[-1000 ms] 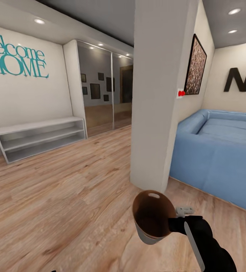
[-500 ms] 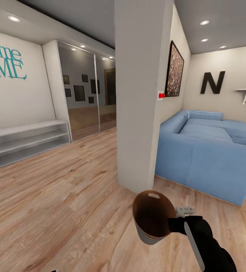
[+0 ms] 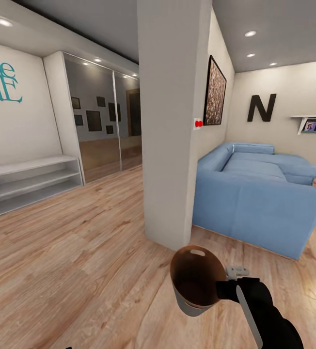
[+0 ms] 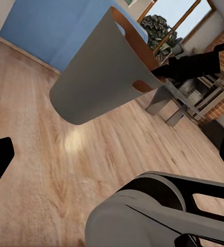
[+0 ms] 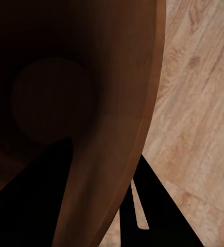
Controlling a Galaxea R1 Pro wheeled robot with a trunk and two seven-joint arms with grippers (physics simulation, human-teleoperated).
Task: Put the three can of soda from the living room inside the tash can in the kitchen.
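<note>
My right gripper (image 3: 221, 289) is shut on the near rim of the tash can (image 3: 196, 283), a pale grey bucket with a brown inside and an oval handle slot. It holds the bin well above the wood floor, tipped a little. In the right wrist view one dark finger (image 5: 34, 195) lies inside the brown wall (image 5: 106, 103) and the other outside. The left wrist view shows the tash can (image 4: 101, 72) from its outer side, with the right gripper (image 4: 166, 71) on its rim. My left gripper (image 4: 112, 159) hangs open over the floor, beside the bin. The cans of soda are out of view.
A white pillar (image 3: 172, 121) stands straight ahead. The blue sofa (image 3: 255, 194) lies right of it, a low white shelf (image 3: 27, 179) and mirrored doors (image 3: 104, 121) to the left. Brick fireplace (image 4: 222, 46) and a grey low table (image 4: 166, 105) are behind the bin.
The camera has turned right, so the pillar, sofa and shelf slid left in the picture. The bin stays in the same place in my right gripper.
</note>
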